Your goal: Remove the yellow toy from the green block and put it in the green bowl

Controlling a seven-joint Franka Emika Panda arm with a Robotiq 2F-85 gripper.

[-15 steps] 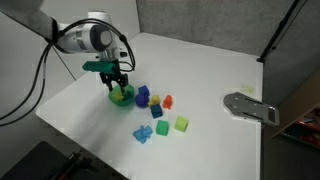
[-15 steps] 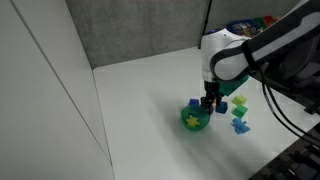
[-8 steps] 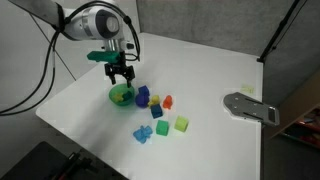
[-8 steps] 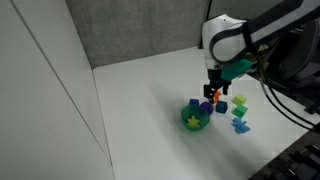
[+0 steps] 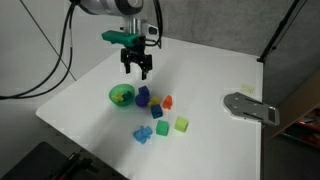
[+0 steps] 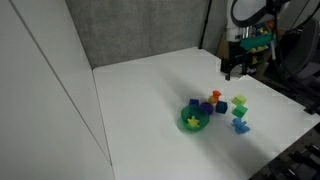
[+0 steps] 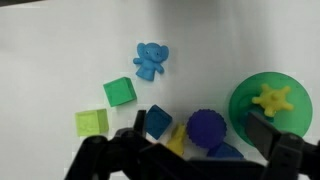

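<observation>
The toy [image 7: 271, 99] is yellow, the bowl [image 7: 243, 112] green.

A white tabletop [image 5: 225, 75] fills much of both exterior views; behind it stands a grey, felt-like wall [image 6: 130, 30]; a pale smooth panel [image 6: 35, 90] slants along one side; a flat grey metal plate [image 5: 250, 106] lies at the tabletop's edge; the light is even and the shadows soft.

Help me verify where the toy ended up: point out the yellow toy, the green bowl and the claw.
yellow toy [image 7: 271, 99]: wrist view, centre of its star shape.
green bowl [image 7: 243, 95]: wrist view, bare inner wall beside the toy.
claw [image 5: 138, 73]: an exterior view, midway between its open fingertips.
</observation>
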